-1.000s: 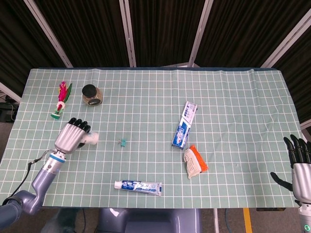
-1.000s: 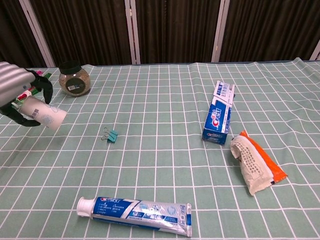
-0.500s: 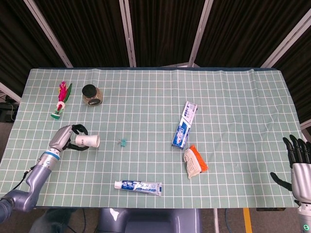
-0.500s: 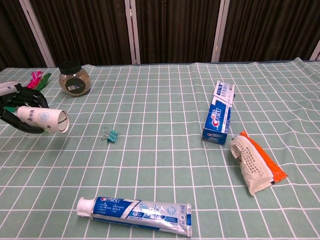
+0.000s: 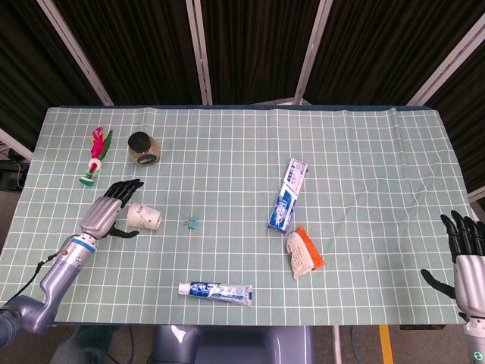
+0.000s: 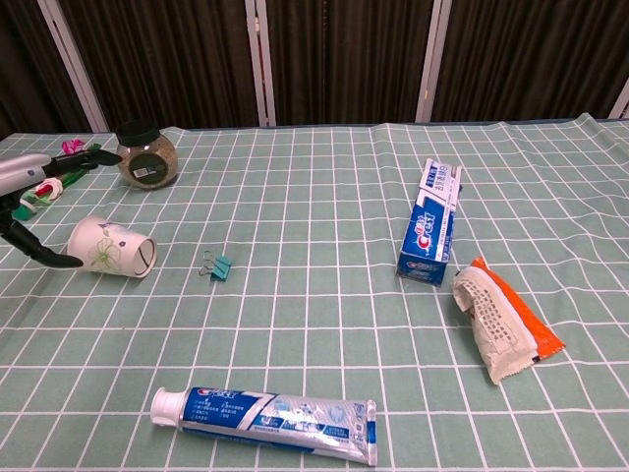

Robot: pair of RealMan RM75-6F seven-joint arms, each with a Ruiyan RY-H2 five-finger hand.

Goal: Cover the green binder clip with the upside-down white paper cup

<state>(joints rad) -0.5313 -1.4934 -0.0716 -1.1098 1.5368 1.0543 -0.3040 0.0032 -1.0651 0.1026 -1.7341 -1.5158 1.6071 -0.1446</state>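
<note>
**Cup's on its side, base toward the clip**

Nearest the front edge of the counter lies a toothpaste tube; can't read the writing. The white paper cup lies tipped over near the left edge, long axis running left-right, base facing the green binder clip just beside it. The left hand has its fingers spread, released around the cup's mouth. Only the head view shows the right hand, empty and splayed at the front right corner. Farther back, the blue box reads "Crest".
</note>
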